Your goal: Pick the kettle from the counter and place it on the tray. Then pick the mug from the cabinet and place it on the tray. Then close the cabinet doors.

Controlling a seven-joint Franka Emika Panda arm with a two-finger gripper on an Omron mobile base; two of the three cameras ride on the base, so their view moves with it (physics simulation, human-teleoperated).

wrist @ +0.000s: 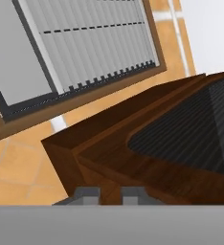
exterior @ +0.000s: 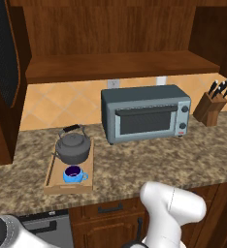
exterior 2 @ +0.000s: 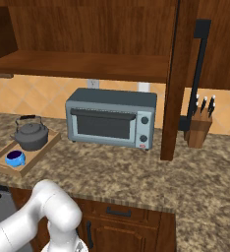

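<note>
**Doors left to close, gripper at a door's edge**

Granite counter (exterior: 183, 160) runs across the kitchen under the cabinet (exterior: 115, 65), whose wide shelf is bare. Starting at the left, the left door (exterior: 4, 72) stands swung out towards us, its mesh panel facing into the room. Just right of it, the tray (exterior: 52, 179) lies on the counter near the front edge. The kettle (exterior: 73, 147) sits upright on the tray's far half and the mug (exterior: 74, 174) on its near half, close to each other. We judge both placing steps done, with only the doors left. Further right stand the toaster oven (exterior: 144, 114) and the knife block (exterior: 210, 109). Between them, the right door (exterior 2: 173, 88) shows edge-on, its black bar handle (exterior 2: 199, 74) facing away from the cabinet.

In the hand view, the gripper (wrist: 110, 194) has its fingertips drawn narrow, nearly together. It points at the wooden frame of a door (wrist: 147, 143) beside the dark mesh panel (wrist: 190, 134), with a window (wrist: 85, 43) beyond. We cannot tell which door this is, nor whether the tips touch the wood or pinch anything.

Risks from here, as we judge them:
- A push on the frame's corner could slide off, leaving the door ajar.
- A push against the mesh rather than the wood may give poor contact.
- The left door's lower edge hangs low beside the tray, so a hard swing or a low arm could knock the kettle or mug.
</note>
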